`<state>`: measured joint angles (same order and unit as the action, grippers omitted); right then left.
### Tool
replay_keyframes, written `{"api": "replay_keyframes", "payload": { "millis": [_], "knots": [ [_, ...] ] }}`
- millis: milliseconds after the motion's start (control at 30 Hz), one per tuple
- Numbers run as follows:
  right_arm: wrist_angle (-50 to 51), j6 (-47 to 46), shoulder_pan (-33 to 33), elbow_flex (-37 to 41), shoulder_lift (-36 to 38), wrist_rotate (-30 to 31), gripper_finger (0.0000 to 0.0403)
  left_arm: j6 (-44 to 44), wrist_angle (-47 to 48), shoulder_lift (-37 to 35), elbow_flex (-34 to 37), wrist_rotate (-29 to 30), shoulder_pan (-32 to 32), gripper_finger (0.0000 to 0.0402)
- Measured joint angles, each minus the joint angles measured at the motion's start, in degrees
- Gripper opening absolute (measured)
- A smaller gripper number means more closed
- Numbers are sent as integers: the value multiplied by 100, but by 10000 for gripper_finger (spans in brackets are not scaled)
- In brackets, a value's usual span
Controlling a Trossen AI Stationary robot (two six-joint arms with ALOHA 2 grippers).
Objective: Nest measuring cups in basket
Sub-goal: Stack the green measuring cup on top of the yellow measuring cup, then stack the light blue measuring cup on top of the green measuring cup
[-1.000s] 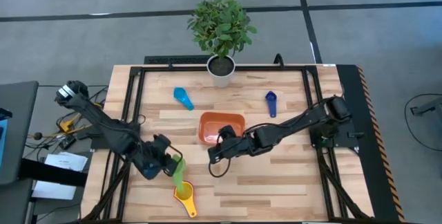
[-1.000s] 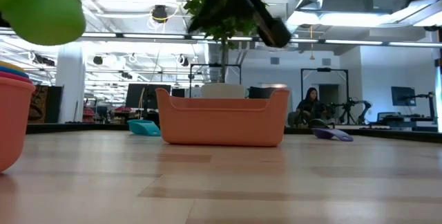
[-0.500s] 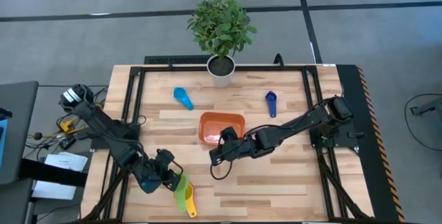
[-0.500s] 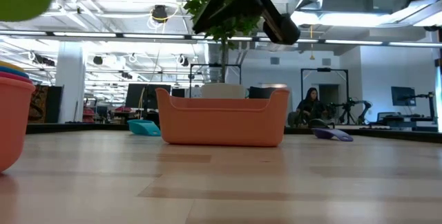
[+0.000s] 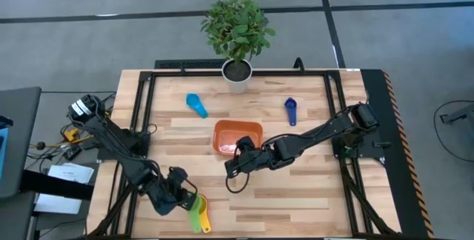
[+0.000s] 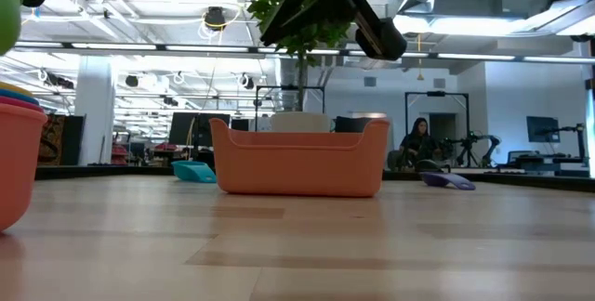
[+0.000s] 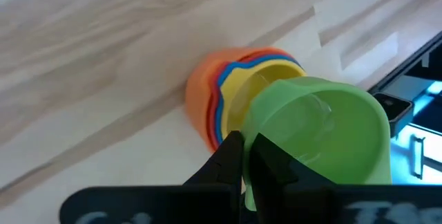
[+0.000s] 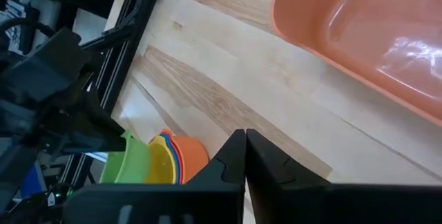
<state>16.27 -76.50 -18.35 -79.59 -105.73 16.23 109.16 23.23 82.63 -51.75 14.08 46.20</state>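
My left gripper [image 5: 180,199] is near the table's near edge, shut on the green measuring cup [image 5: 194,210] [image 7: 324,134]. It holds the cup over a nested stack of orange, blue and yellow cups [image 7: 224,96] [image 6: 14,152] that stands on the table. In the low view the green cup [image 6: 7,13] sits clear above the stack. The orange basket [image 5: 237,136] [image 6: 297,157] stands mid-table. My right gripper [image 5: 231,167] [image 8: 245,158] hovers just near of the basket, shut and holding nothing. A light blue cup [image 5: 196,105] and a navy cup [image 5: 290,110] lie farther back. My left gripper pinches the green cup between its two fingers [image 7: 235,158] at the cup's side nearest the wrist [image 7: 266,131]. The fingers hide whether that part is the handle. The cup is lifted clear, its mouth facing the wrist camera, above the stack.
A white plant pot [image 5: 237,77] with a leafy plant stands at the table's far edge. Black frame rails run along the left and right sides. Bare wood lies between the basket and the near edge. A person sits far back in the room [image 6: 416,138].
My left gripper has carried the green cup toward the table's near edge, from beside the stack to over it, staying shut on the cup. The right gripper has barely moved.
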Motion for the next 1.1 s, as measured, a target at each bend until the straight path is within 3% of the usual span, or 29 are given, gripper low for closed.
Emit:
{"api": "replay_keyframes", "payload": {
  "millis": [267,633,1100],
  "knots": [
    [3,182,7,0,0,-138,25,149,166,0,0,-10,-42,4],
    [4,218,-36,0,0,-138,34,258,65,0,0,-126,-42,65],
    [143,305,-66,0,0,-143,36,-143,-43,-49,4,-331,-95,73]
  ]
}}
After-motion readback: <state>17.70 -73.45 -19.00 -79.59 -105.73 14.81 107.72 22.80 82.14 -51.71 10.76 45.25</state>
